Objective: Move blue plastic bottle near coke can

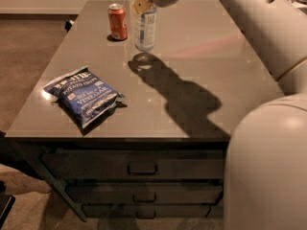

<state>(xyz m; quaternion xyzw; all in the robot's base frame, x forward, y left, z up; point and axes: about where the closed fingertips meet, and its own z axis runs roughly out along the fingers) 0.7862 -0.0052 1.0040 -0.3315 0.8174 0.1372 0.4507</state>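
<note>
The blue plastic bottle (145,28) is clear with a blue-and-white label. It is upright at the far part of the grey table (211,61), just right of the coke can (118,21), a short red-orange can with a silver top. A small gap separates the two. My gripper (142,3) comes in from the upper right and is shut on the bottle's top, below the cap. The bottle's base seems slightly above the tabletop, with its shadow nearer to me.
A flat blue chip bag (85,95) lies at the near left of the table. My arm's large white body (268,143) fills the right side of the view. Drawers (142,166) run under the table's front edge.
</note>
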